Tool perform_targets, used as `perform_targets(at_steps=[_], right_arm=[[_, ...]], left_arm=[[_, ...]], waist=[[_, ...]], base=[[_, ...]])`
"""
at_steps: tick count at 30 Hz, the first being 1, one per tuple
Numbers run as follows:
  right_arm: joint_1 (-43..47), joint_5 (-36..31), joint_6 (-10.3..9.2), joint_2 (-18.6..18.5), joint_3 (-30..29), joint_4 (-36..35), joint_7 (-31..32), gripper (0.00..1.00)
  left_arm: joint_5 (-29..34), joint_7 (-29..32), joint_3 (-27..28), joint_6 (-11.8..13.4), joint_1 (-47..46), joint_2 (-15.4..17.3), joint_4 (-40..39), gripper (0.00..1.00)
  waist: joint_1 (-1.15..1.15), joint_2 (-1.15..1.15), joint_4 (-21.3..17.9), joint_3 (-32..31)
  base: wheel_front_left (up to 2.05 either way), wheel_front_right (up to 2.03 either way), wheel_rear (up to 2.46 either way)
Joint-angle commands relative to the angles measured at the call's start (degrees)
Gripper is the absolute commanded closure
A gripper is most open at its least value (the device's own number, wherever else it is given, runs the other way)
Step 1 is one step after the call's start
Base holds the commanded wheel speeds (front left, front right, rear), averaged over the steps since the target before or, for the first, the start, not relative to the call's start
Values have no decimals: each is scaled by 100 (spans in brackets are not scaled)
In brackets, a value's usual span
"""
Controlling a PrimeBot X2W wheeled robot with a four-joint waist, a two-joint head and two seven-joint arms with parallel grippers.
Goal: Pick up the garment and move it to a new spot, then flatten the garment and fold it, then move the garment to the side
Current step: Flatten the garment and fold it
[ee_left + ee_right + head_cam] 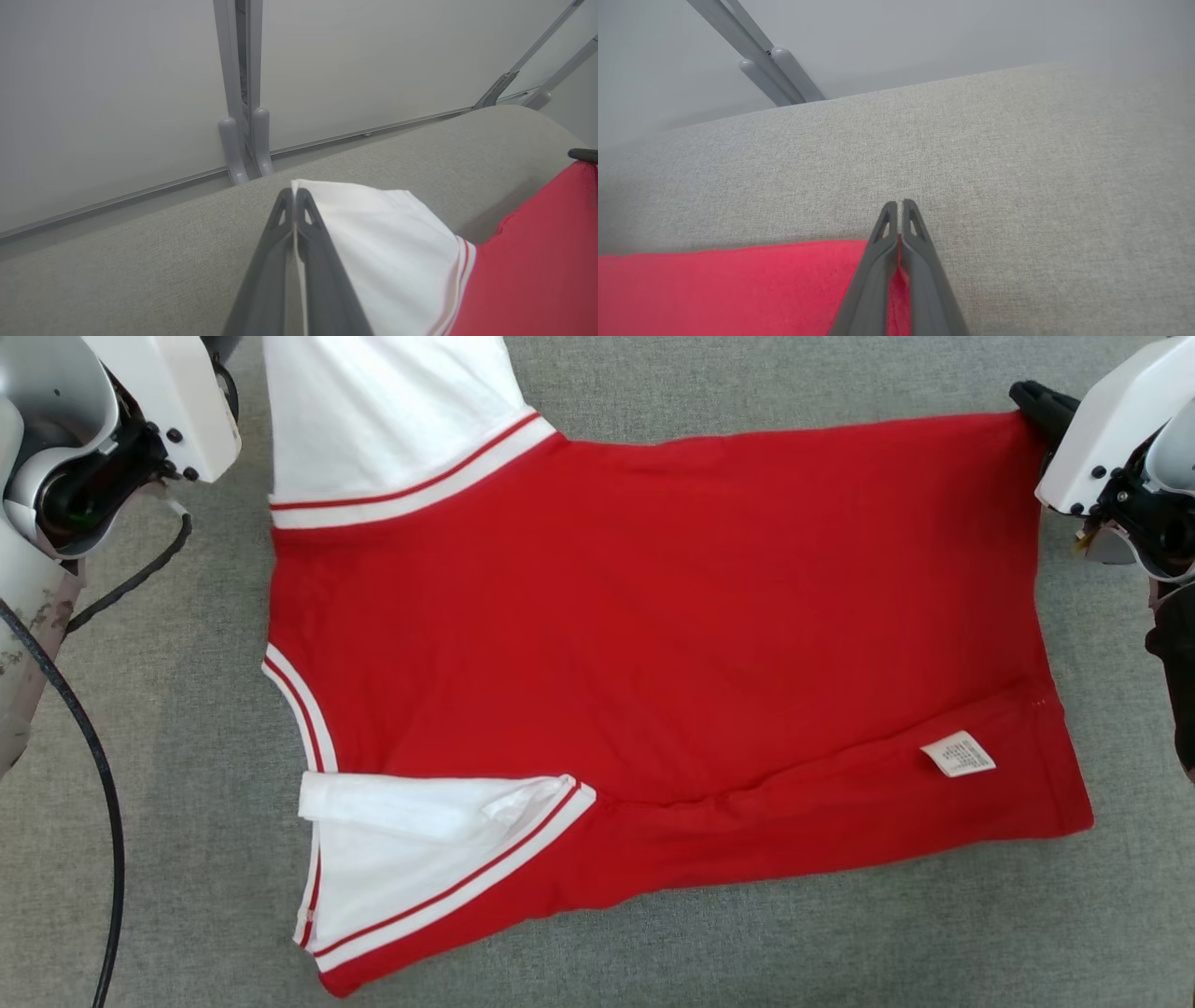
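Note:
The garment (653, 616) is a red shirt with white sleeves and striped trim, lying spread out on the grey fabric surface (747, 952) with a white label (959, 753) near its hem. In the left wrist view my left gripper (294, 193) is shut on the edge of the far white sleeve (383, 233). My right gripper (899, 205) is shut on the far red hem corner (738, 289), with red cloth showing between its fingers. In the head view its dark fingertips (1032, 401) sit at the shirt's upper right corner. The near sleeve (411, 859) lies folded back on itself.
A black cable (103, 784) hangs along the left side below my left arm (140, 420). Behind the surface's far edge stand grey metal frame legs (243, 135) and a pale wall. Bare grey fabric lies in front of the shirt and to its right.

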Motion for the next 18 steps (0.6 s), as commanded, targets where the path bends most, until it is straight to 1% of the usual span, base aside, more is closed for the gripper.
perform_targets(at_steps=[1, 5, 7, 10, 11, 13, 15, 18], right_arm=[[-18, 69, -3, -77, 44, 9, -146, 100], [-62, 268, -2, -150, 245, -3, -651, 100], [-3, 452, -2, -203, 352, -29, -779, 100], [192, 765, -2, -264, 533, -72, -825, 100], [192, 765, -2, -264, 533, -72, -825, 100], [335, 985, -2, -322, 678, -189, -812, 100], [521, 1265, -2, -428, 766, -352, -806, 100], [865, 1650, -2, -655, 863, -634, -811, 100]], left_arm=[[24, -128, -31, -5, -90, 27, 41, 100], [-91, -530, -196, -5, -192, 26, 16, 100], [-284, -576, -314, -5, -97, 52, -80, 100], [-562, -706, -437, -5, 138, 270, -357, 100], [-562, -706, -437, -5, 138, 270, -357, 100], [-776, -838, -459, -5, 341, 400, -577, 100], [-1002, -992, -463, -5, 550, 520, -883, 100], [-1207, -1201, -453, -5, 903, 818, -1286, 100]], waist=[[0, 0, 8, -5], [0, 0, 52, -25], [0, 0, 69, -64], [0, 0, 58, -166], [0, 0, 58, -166], [0, 0, 68, -230], [0, 0, 91, -300], [0, 0, 116, -395]], base=[[0, 0, 0], [0, 0, 0], [0, 0, 0], [0, 0, 0], [0, 0, 0], [0, 0, 0], [0, 0, 0], [0, 0, 0]])
